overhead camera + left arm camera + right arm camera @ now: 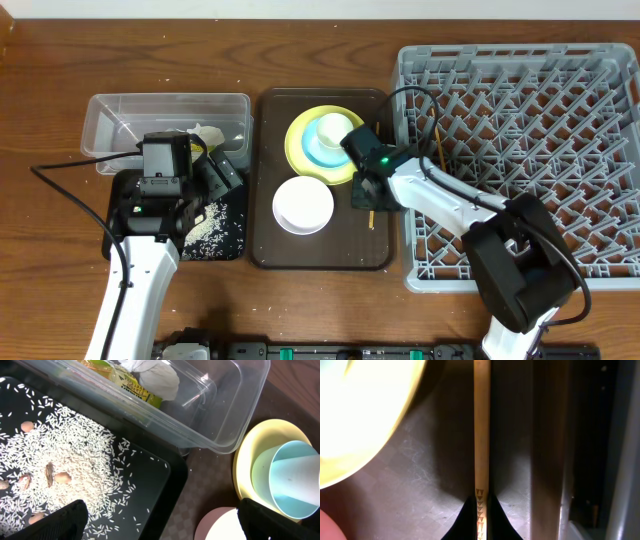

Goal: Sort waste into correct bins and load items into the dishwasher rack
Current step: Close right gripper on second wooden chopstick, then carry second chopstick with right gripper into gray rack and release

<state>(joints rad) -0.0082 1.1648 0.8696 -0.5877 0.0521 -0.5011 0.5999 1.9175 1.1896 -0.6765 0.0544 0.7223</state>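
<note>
My right gripper [368, 192] is shut on a thin wooden chopstick [481, 425] low over the brown serving tray [320, 255], beside the yellow plate [300, 150]. A light blue bowl [325, 140] sits on that plate, and the pale bowl [303, 205] lies in front of it. A second chopstick [437, 145] rests in the grey dishwasher rack [530, 60]. My left gripper [160, 527] hangs open and empty over the black tray's [165, 485] right edge. Rice [75, 465] is spread in the black tray. The wrapper [132, 382] and tissue [155, 375] lie in the clear tub [225, 420].
The rack's wall [625, 460] stands close on the right of the held chopstick. A few brown bits [62, 477] lie among the rice. The clear tub sits behind the black tray, left of the serving tray.
</note>
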